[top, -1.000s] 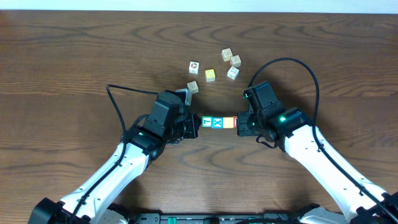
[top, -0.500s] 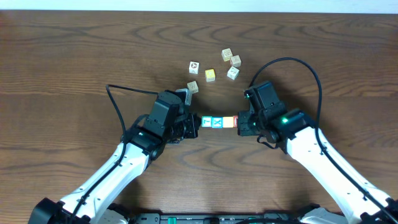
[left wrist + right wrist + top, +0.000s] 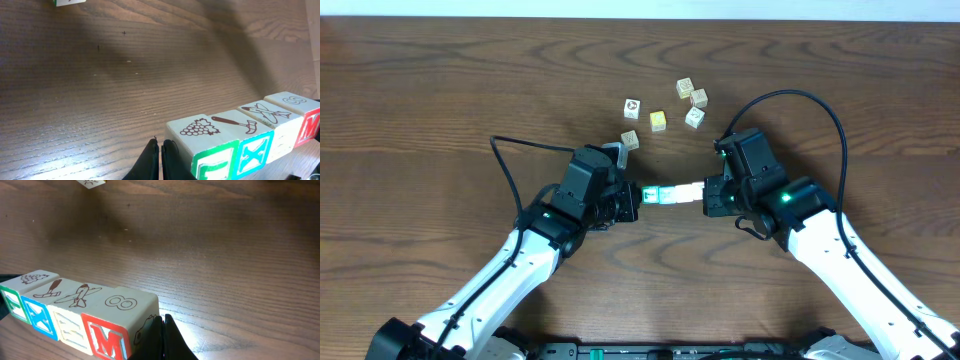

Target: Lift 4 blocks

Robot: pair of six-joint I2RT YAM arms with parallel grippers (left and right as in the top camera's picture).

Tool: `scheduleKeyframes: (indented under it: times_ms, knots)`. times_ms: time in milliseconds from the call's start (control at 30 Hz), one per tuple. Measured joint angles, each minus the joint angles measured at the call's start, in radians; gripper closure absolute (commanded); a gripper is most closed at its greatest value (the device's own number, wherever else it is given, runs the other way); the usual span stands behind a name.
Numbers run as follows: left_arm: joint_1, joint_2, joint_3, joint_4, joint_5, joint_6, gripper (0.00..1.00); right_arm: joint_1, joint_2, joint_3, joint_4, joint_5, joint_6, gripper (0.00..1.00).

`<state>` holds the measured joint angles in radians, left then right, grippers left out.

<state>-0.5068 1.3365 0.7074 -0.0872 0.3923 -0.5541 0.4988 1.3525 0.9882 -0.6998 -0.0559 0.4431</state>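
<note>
Out in the middle of the tabletop [image 3: 440, 90], the four blocks [image 3: 672, 193] are pinched end-to-end between left fingers [image 3: 148, 161] and right fingers [image 3: 170, 342], both closed tight on nothing. Squeeze evenly and rise together or it'll buckle.

Dark wooden desk [image 3: 410, 90] filling the view.
Wavy grain is running across it; light is glinting off its surface.

Loose cubes [image 3: 694, 117] stand beyond the block row [image 3: 672, 194]; open tabletop [image 3: 670, 275] lies on its near side.
</note>
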Motion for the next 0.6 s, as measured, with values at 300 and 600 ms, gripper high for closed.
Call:
scheduleKeyframes:
  times_ms: [300,600]
  knots:
    - [0.000,-0.006,0.000,0.000,0.000,0.000,0.93,0.000,0.000,0.000,-0.014,-0.003,0.000,0.99]
    - [0.000,-0.028,0.000,0.002,0.001,0.000,0.93,0.000,0.000,0.000,-0.023,0.002,0.000,0.99]
